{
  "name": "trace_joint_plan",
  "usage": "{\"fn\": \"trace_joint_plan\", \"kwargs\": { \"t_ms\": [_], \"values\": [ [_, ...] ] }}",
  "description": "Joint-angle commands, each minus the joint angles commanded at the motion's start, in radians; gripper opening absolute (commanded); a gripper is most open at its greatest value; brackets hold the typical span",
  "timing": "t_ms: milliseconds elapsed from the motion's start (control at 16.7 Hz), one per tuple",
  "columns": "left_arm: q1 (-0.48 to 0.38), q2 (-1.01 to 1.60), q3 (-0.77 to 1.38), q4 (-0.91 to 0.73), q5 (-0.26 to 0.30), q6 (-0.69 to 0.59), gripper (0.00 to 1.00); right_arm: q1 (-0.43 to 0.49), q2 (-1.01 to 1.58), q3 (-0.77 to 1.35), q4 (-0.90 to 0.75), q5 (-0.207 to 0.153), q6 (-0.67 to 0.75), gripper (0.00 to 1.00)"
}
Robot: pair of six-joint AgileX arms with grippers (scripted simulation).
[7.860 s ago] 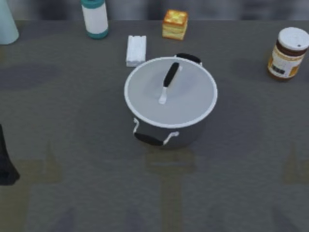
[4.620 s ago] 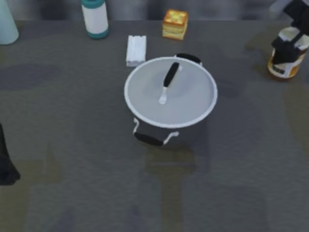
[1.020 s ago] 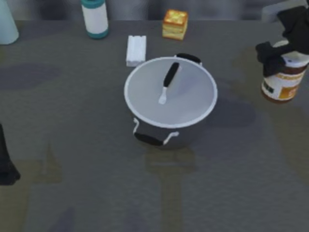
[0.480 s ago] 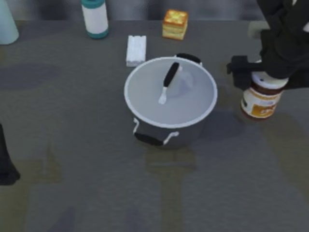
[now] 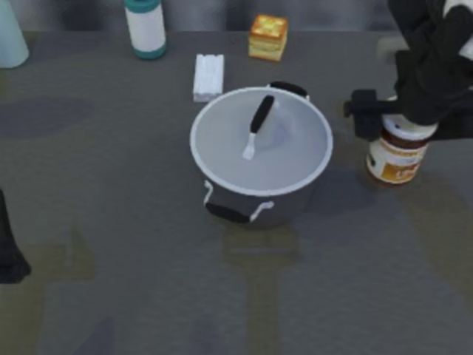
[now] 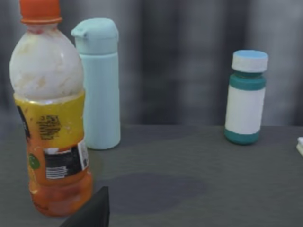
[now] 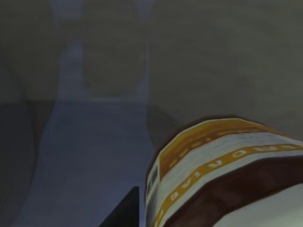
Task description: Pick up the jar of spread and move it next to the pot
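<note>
our left arm (image 5: 10, 255) is parked at the left edge of the table (image 5: 133, 281); we cannot tell how its gripper stands. its wrist view shows an orange-capped juice bottle (image 6: 49, 113), a pale blue flask (image 6: 98, 85) and the white bottle with teal cap (image 5: 145, 28) at the table's far edge. right of that bottle lie a white block (image 5: 208, 76) and a small orange box (image 5: 267, 37). the pot (image 5: 260, 155) stands at the table's centre with its lid on. just to its right, near but not touching, is the jar of spread (image 5: 397, 154), upright. our right gripper (image 5: 403, 118) is closed around the jar's lid end from above; whether the jar rests on the table cannot be told.
</note>
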Motion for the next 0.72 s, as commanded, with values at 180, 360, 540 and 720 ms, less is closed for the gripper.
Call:
{"fn": "trace_joint_plan", "kwargs": {
  "t_ms": [180, 360, 540, 720],
  "values": [
    [0.000, 0.000, 0.000, 0.000, 0.000, 0.000, 1.00, -0.002, 0.034, -0.042, 0.082, 0.002, 0.000, 0.00],
    [0.000, 0.000, 0.000, 0.000, 0.000, 0.000, 1.00, -0.001, 0.059, -0.070, 0.133, 0.003, -0.002, 0.00],
    [0.000, 0.000, 0.000, 0.000, 0.000, 0.000, 1.00, -0.001, 0.059, -0.070, 0.133, 0.003, -0.002, 0.00],
    [0.000, 0.000, 0.000, 0.000, 0.000, 0.000, 1.00, -0.001, 0.059, -0.070, 0.133, 0.003, -0.002, 0.23]
  ]
}}
